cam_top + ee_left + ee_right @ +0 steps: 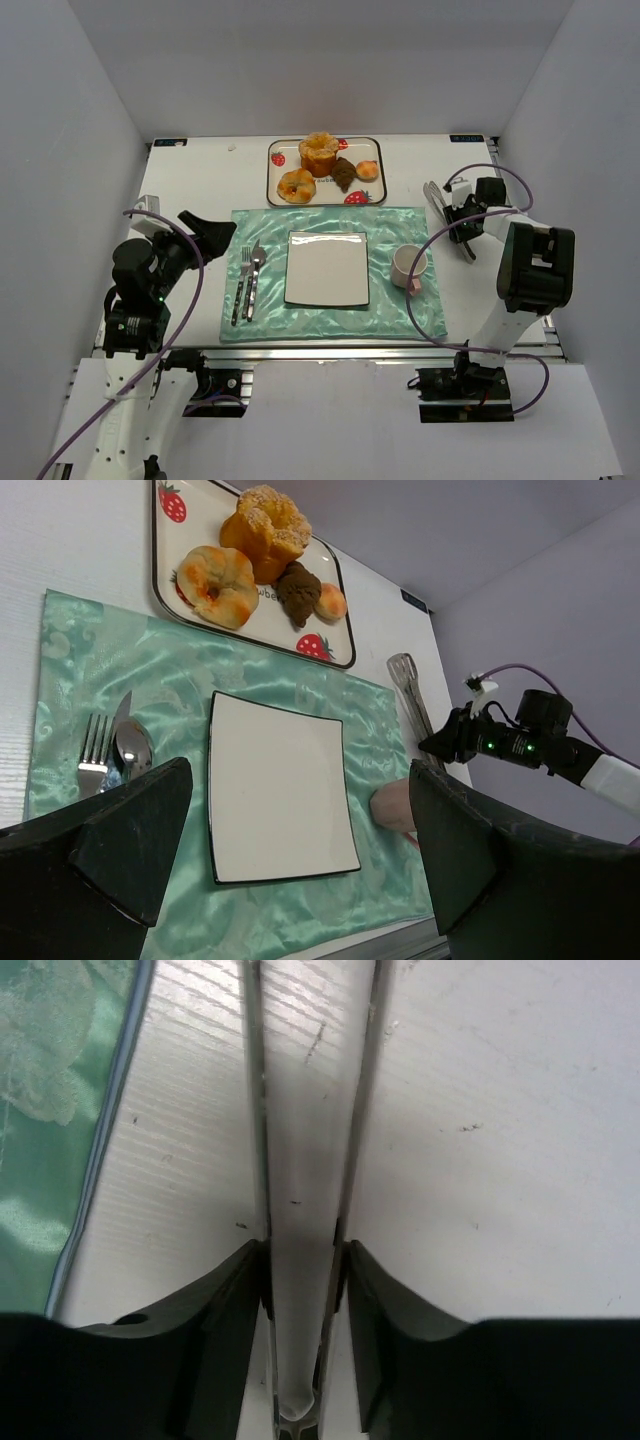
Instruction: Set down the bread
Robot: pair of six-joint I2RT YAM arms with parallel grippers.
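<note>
the bread [344, 174] — a dark brown, rough little pastry — lay on the strawberry-print tray [372, 150] at the far side of the table, tucked between the tall golden bun [320, 153] and the small orange bun [368, 170], close against both. the right gripper [300, 1260] was down at the white tabletop, right of the green placemat [390, 225], its fingers clamped onto the two arms of the metal tongs [434, 194], which lay flat. the left gripper [210, 230] hung by the mat's left edge with its jaws spread wide, holding nothing. a white square plate [327, 268] sat mid-mat — a pink mug [408, 267] just to its right.
</note>
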